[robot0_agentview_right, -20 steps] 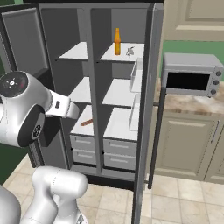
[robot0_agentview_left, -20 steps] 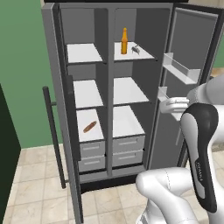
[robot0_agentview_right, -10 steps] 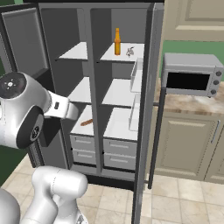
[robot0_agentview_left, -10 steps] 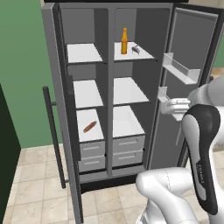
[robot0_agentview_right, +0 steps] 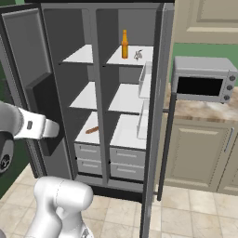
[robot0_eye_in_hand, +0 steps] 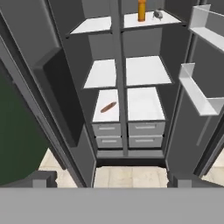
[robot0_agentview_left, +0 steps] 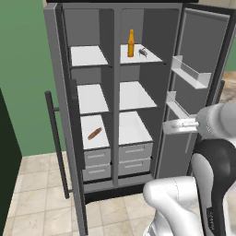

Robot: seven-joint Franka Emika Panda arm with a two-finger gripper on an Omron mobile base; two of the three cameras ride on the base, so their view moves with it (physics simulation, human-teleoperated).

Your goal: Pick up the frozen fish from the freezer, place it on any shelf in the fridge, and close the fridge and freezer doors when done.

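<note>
Left base view: from behind and left, looking forward and down into the open refrigerator [robot0_agentview_left: 115,92]. Right base view: same cabinet from the right, taking in the microwave [robot0_agentview_right: 202,84] too. Hand view: nearer, facing straight in. Shared by all: white shelves, orange bottle [robot0_eye_in_hand: 141,10].

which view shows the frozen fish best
The left base view: the frozen fish sits unobstructed on the lowest freezer shelf, below and left of the orange bottle. The right base view shows it small and farther off; the hand view catches it near the middle.
</note>
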